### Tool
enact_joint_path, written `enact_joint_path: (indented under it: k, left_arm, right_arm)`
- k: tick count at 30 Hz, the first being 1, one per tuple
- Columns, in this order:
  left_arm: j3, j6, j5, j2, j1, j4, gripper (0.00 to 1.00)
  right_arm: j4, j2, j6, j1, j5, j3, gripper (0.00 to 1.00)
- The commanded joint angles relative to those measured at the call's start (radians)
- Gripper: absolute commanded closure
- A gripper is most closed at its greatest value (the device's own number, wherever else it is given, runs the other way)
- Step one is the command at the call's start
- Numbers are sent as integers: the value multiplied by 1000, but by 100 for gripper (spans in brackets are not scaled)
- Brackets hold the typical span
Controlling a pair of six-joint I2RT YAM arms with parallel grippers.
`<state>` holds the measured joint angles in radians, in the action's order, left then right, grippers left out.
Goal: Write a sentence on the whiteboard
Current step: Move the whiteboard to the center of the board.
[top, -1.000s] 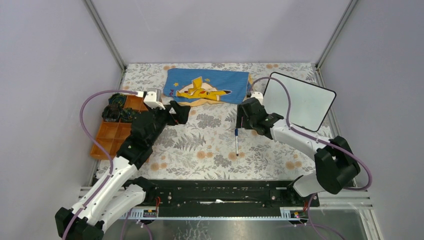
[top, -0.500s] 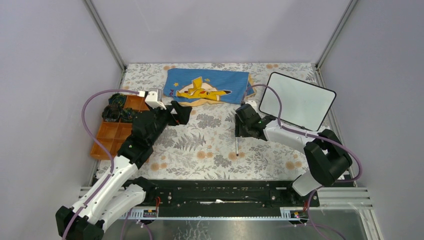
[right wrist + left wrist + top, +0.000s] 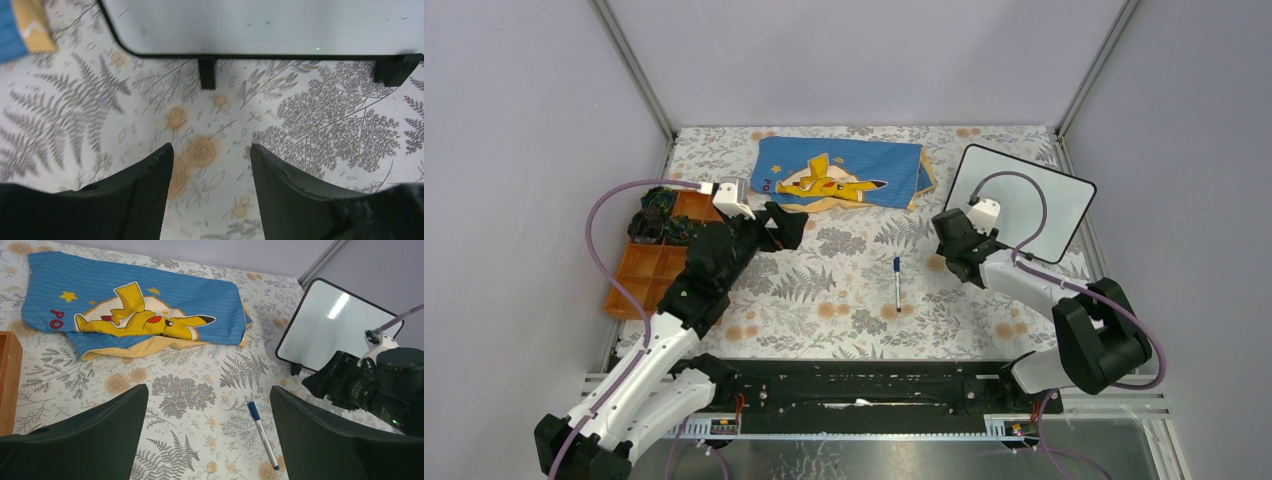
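Grey panel walls (image 3: 844, 60) enclose the work cell on three sides, joined at the far corners by slanted aluminium posts (image 3: 634, 70). The table (image 3: 824, 290) is covered edge to edge with a white cloth printed with grey ferns and orange blossoms. A black mounting rail (image 3: 864, 385) runs along the near edge and carries both arm bases.

The whiteboard (image 3: 1064, 215) stands at the far right of the table, tilted back on its black feet (image 3: 207, 71). Its glossy face shows plain white with a light reflection. A blue-capped marker (image 3: 897, 283) lies flat near the table centre, apart from both grippers. A blue cloth (image 3: 844, 170) with a yellow cartoon figure lies along the far edge. An orange compartment tray (image 3: 649, 270) sits at the left edge, with dark items in its far compartments.

The left gripper (image 3: 207, 390) hangs above the table left of centre, jaws spread wide with nothing between them. The right gripper (image 3: 210, 150) is positioned low over the table just in front of the whiteboard's bottom rim. Its jaws are apart, with only the printed cloth visible between them.
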<state>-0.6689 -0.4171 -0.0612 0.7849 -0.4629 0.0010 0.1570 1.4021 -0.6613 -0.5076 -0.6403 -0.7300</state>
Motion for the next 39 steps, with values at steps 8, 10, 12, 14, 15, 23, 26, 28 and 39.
enact_joint_path:
  k: [8,10,12,14,15,23,26,28,39]
  left_arm:
    - [-14,-5,4,-29,-10,46,1]
    - [-14,-5,4,-28,-13,45,1]
    - [-13,-5,4,-28,-13,47,1]
    - [-12,-4,4,-29,-14,48,1]
    - [-12,-4,4,-28,-14,47,1]
    - [-12,-4,4,-19,-14,51,1]
    - [-13,-5,6,-14,-14,51,1]
    - [-13,-5,6,-11,-14,51,1]
    - [-12,-6,8,-11,-13,52,1]
  right_arm:
    - [-141,194,6,103,-68,-110,35]
    - [-148,211,13,113,-65,-118,36]
    - [-189,228,25,121,-62,-125,36]
    - [-191,252,34,130,-58,-139,37]
    - [-194,265,37,136,-57,-143,38]
    - [-232,337,68,161,-38,-163,42]
    - [-232,354,70,169,-33,-175,44]
    - [-233,365,75,170,-32,-184,46]
    - [-226,382,84,173,-19,-198,57]
